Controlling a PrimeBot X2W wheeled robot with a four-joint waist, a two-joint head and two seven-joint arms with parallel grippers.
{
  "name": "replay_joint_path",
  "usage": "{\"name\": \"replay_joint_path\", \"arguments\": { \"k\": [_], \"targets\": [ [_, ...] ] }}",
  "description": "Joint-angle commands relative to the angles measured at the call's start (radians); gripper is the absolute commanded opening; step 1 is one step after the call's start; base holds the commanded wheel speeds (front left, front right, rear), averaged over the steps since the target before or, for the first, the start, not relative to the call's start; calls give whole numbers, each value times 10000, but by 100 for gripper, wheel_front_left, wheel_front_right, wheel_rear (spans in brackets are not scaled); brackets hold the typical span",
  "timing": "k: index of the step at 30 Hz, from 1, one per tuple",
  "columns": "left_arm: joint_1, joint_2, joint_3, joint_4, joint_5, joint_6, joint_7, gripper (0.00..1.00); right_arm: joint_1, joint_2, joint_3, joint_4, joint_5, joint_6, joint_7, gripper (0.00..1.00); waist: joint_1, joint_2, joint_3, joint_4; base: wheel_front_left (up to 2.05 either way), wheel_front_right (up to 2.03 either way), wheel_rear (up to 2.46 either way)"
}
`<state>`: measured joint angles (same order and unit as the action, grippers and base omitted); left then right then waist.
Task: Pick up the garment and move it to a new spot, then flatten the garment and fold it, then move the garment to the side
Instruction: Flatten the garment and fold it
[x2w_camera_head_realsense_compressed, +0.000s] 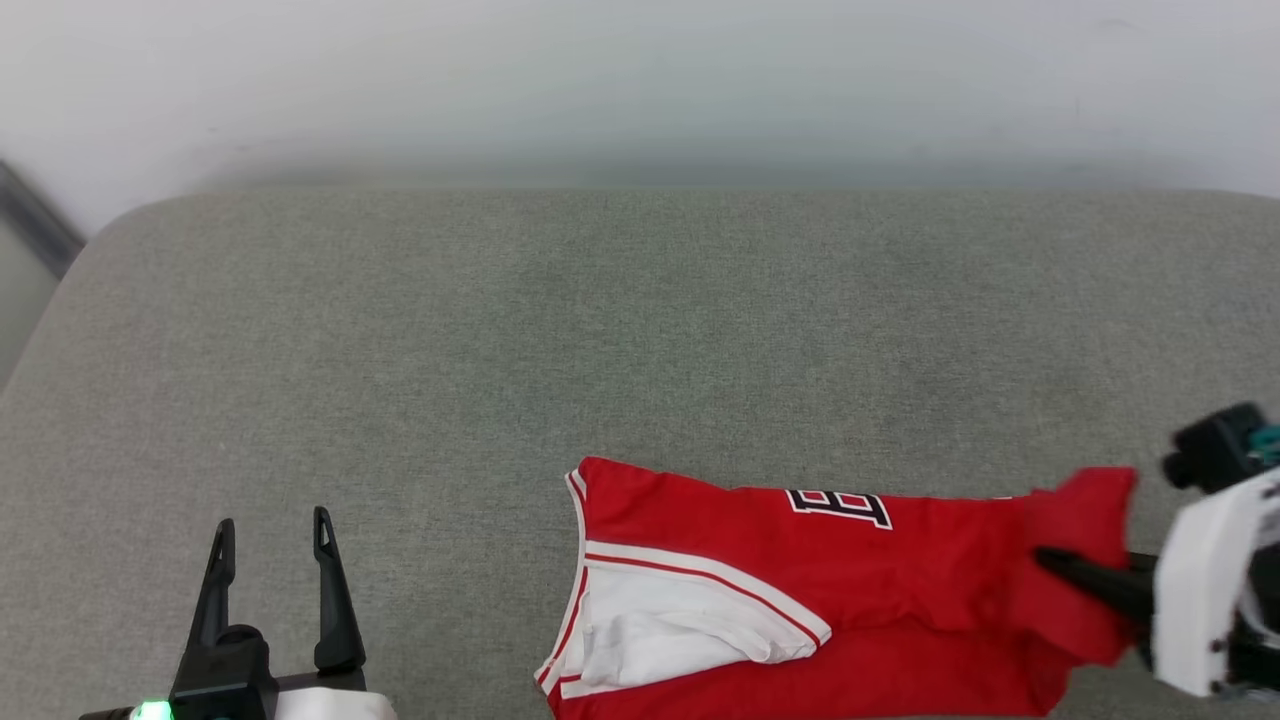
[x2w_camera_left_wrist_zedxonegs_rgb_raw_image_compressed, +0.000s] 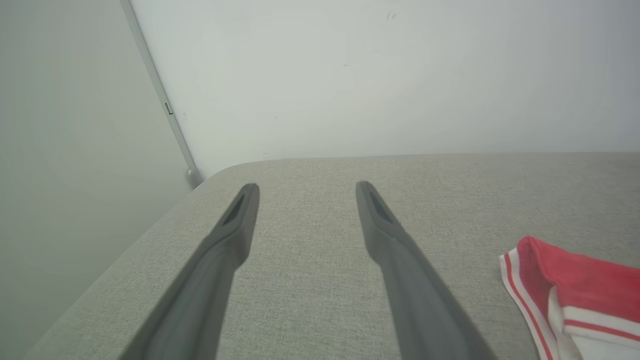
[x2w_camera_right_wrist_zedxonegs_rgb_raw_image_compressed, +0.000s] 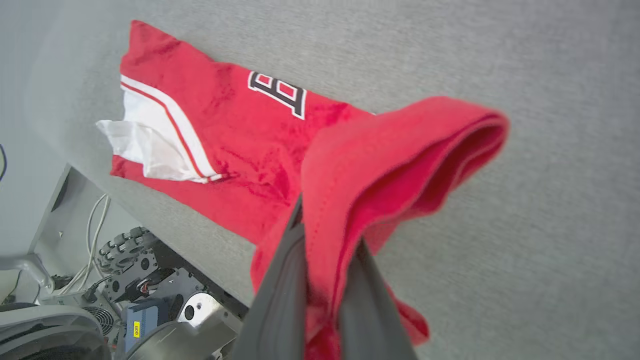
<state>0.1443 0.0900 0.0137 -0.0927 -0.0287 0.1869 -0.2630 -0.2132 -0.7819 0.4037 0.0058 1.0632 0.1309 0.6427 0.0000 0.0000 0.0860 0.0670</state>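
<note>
The red garment (x2w_camera_head_realsense_compressed: 800, 590) lies folded along the near edge of the grey cushioned surface, a white sleeve with striped trim (x2w_camera_head_realsense_compressed: 660, 625) facing up and part of the black lettering (x2w_camera_head_realsense_compressed: 838, 505) showing. Its right end (x2w_camera_right_wrist_zedxonegs_rgb_raw_image_compressed: 395, 155) is lifted off the surface, pinched between the fingers of my right gripper (x2w_camera_head_realsense_compressed: 1050, 560), which is shut on the red cloth (x2w_camera_right_wrist_zedxonegs_rgb_raw_image_compressed: 325, 250). My left gripper (x2w_camera_head_realsense_compressed: 270, 535) stands open at the lower left, well apart from the garment (x2w_camera_left_wrist_zedxonegs_rgb_raw_image_compressed: 575, 295), with nothing between its fingers (x2w_camera_left_wrist_zedxonegs_rgb_raw_image_compressed: 240, 215).
The grey surface (x2w_camera_head_realsense_compressed: 600, 330) stretches wide behind and left of the garment, ending at a pale wall (x2w_camera_head_realsense_compressed: 640, 80). Its rounded left corner (x2w_camera_left_wrist_zedxonegs_rgb_raw_image_compressed: 210, 177) drops off well beyond my left gripper. Below the near edge, the robot's base and cables (x2w_camera_right_wrist_zedxonegs_rgb_raw_image_compressed: 125, 280) show.
</note>
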Motion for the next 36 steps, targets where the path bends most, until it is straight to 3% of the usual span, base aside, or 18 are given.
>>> {"name": "replay_joint_path", "arguments": {
  "k": [1, 7, 12, 20, 27, 28, 29, 30, 36],
  "targets": [
    [-10, -32, 45, -19, 78, -29, -23, 100, -266, 256, 203, -406, -197, -4, 183, 0, 0, 0, 49, 27, 0, 0, 0],
    [-172, -99, 36, -51, 89, -108, -23, 100, -1240, 1187, 1212, -1147, -827, -4, 814, 0, 0, 0, 254, 100, 0, 0, 0],
    [-389, -151, 11, -34, 117, -186, -23, 100, -2591, 2285, 2694, -764, -1558, -4, 1019, 0, 0, 0, 581, 156, 0, 0, 0],
    [-827, -211, -111, 92, 144, -295, -23, 100, -4481, 3877, 4972, 1352, -2189, -4, 561, 0, 0, 0, 1149, 287, 0, 0, 0],
    [-1090, -265, -239, 199, 171, -305, -23, 100, -4981, 4434, 6323, 3459, -2218, -4, -217, 0, 0, 0, 1361, 416, 0, 0, 0],
    [-1092, -271, -229, 203, 167, -293, -23, 100, -5022, 4479, 6397, 3621, -2177, -6, -413, 11, 0, 0, 1357, 405, 0, 0, 0],
    [-1083, -272, -217, 202, 166, -291, -23, 100, -5097, 4486, 6522, 3681, -2191, -6, -625, 50, 0, 0, 1350, 382, 0, 0, 0],
    [-1055, -272, -186, 202, 165, -278, -23, 100, -5183, 4454, 6646, 3699, -2207, -6, -855, 100, 0, 0, 1317, 342, 0, 0, 0],
    [-792, -221, -39, 240, 195, -277, -23, 100, -5660, 3843, 6453, 3084, -2356, -6, -2948, 100, 0, 0, 980, 0, 0, 0, 0]
  ]
}}
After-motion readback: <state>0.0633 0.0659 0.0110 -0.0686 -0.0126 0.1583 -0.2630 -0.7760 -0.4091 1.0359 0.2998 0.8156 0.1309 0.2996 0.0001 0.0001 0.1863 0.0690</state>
